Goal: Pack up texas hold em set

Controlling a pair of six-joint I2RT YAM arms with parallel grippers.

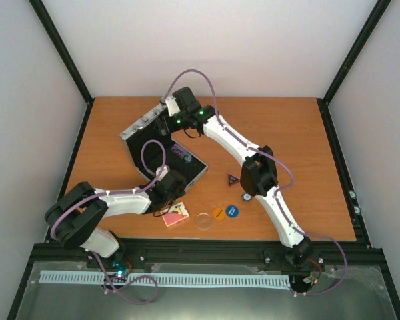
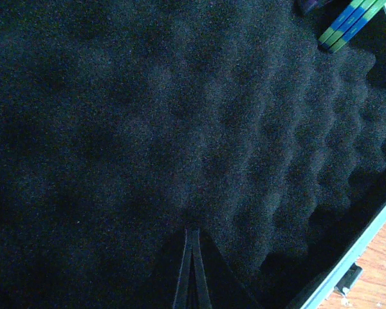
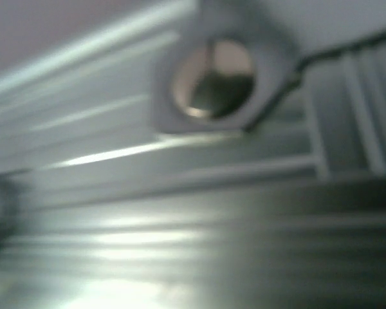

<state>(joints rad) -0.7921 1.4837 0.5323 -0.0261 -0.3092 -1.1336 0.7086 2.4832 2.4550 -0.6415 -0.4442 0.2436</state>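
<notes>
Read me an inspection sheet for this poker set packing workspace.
Surface: wooden table.
Job's things: case open, chips inside; card deck, clear disc, orange disc, blue disc and triangle lie outside it.
Clutter: nothing seen.
Grippers: left gripper shut over the foam; right gripper at the lid, opening unclear.
Cables: purple cables loop along both arms.
Surroundings: white walls, black frame.

We are finding the case (image 1: pixel 141 124) lying open toward the back left of the table (image 1: pixel 287 133) with chips (image 1: pixel 181 153) in it, the triangle (image 1: pixel 233 179) sitting just right of it, and the card deck (image 1: pixel 176 215) lying before it with three discs (image 1: pixel 218 213) running rightward beside it.
</notes>
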